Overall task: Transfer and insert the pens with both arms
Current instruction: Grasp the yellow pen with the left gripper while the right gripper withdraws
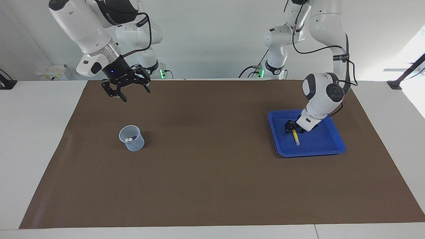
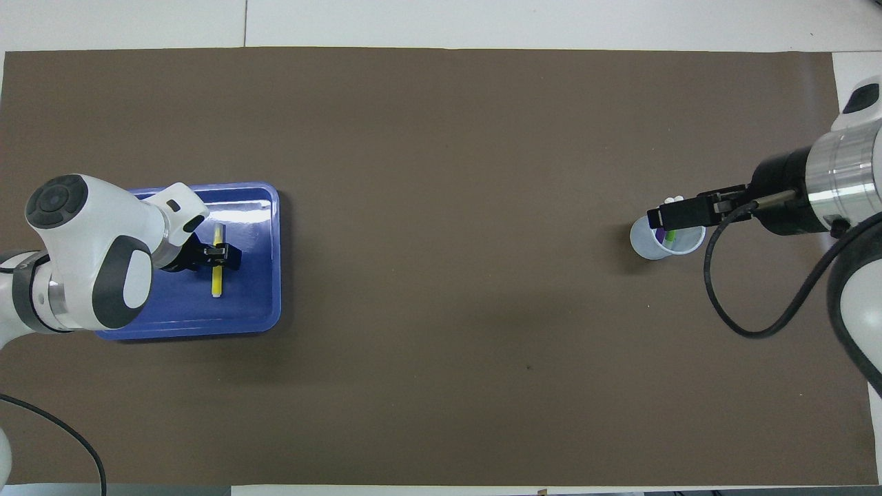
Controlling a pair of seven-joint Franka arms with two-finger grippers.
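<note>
A robotics lab, by the look of it: two large white arms (image 1: 89, 20) are mounted at a white table (image 1: 33, 132) covered with a plain brown mat (image 1: 212, 186), their green-lit bases (image 1: 275, 43) stand against the bare white wall (image 1: 206, 33), and loose cables (image 2: 730, 303) trail about.

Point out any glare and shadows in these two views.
Overhead view: a white streak of glare lies on the blue tray floor along its edge farthest from the robots; a soft shadow sits beside the clear cup. Facing view: bright daylight washes out the corner past the left arm's end of the table; the brown mat looks matte.
</note>
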